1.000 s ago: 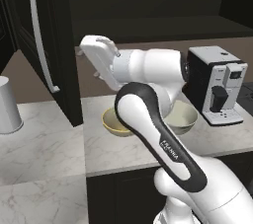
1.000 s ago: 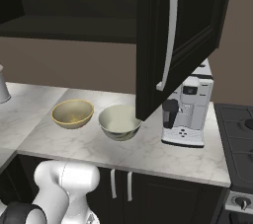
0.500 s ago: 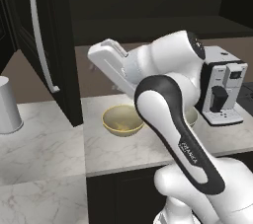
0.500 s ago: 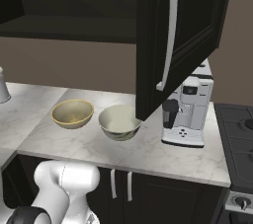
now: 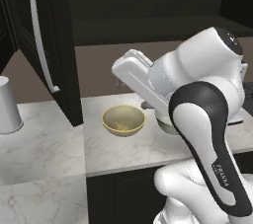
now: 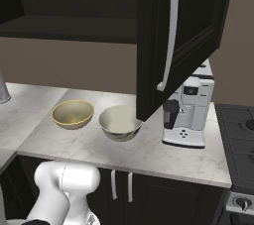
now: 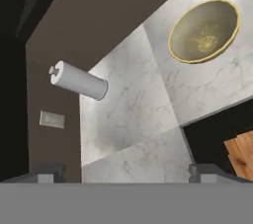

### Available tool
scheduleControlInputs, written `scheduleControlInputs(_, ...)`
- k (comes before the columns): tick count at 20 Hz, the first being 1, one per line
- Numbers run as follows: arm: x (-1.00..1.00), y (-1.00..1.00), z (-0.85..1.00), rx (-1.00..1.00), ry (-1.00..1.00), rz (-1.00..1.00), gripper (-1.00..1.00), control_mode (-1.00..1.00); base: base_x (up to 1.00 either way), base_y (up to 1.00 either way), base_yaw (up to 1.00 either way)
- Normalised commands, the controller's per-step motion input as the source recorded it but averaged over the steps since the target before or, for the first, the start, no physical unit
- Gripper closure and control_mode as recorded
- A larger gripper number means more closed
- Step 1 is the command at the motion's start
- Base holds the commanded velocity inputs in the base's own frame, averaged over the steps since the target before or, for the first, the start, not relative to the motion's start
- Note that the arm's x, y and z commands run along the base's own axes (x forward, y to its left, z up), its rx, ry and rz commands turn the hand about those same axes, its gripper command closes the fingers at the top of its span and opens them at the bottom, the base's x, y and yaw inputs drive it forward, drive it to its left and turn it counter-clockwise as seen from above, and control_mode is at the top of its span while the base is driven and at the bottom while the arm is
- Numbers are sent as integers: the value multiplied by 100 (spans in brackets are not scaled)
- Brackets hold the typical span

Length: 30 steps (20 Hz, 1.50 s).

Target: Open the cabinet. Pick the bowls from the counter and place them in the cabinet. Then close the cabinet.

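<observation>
Both doors of the cabinet (image 5: 148, 16) stand swung out: the left door (image 5: 47, 45) with its silver bar handle, and the right door (image 6: 173, 35). On the counter (image 6: 129, 152) sit the two bowls. The tan-yellow bowl (image 5: 123, 119) (image 6: 73, 114) (image 7: 203, 31) is on the left. The off-white bowl (image 6: 120, 122) beside it is mostly hidden behind my arm in the left base view (image 5: 165, 125). My gripper (image 5: 120, 81) (image 7: 126, 172) hangs open and empty above the counter. It is up and right of the tan-yellow bowl and touches nothing.
A grey-white paper towel roll stands on the left stretch of counter by the wall. A coffee machine (image 6: 187, 115) sits right of the bowls under the open right door, with a stove (image 6: 240, 135) beyond it. The counter turns a corner at front left.
My hand has swung right and slightly down from beside the left door to over the counter near the tan-yellow bowl. Bowls and doors have not moved.
</observation>
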Motion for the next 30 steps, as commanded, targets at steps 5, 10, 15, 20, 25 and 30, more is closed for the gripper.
scheduleControlInputs(5,-18,-60,-58,-11,-3,-6,-100,-100,0,0,0)
scheduleControlInputs(10,0,-83,-6,0,-4,-10,-100,-100,0,0,0)
scheduleControlInputs(15,1,-92,-12,0,0,-17,-100,-100,0,0,0)
scheduleControlInputs(20,31,-62,-28,0,2,-22,-100,-100,0,0,0)
scheduleControlInputs(25,40,-71,-31,0,7,-25,-100,-100,0,0,0)
scheduleControlInputs(30,35,-82,-32,0,10,-26,-100,-100,0,0,0)
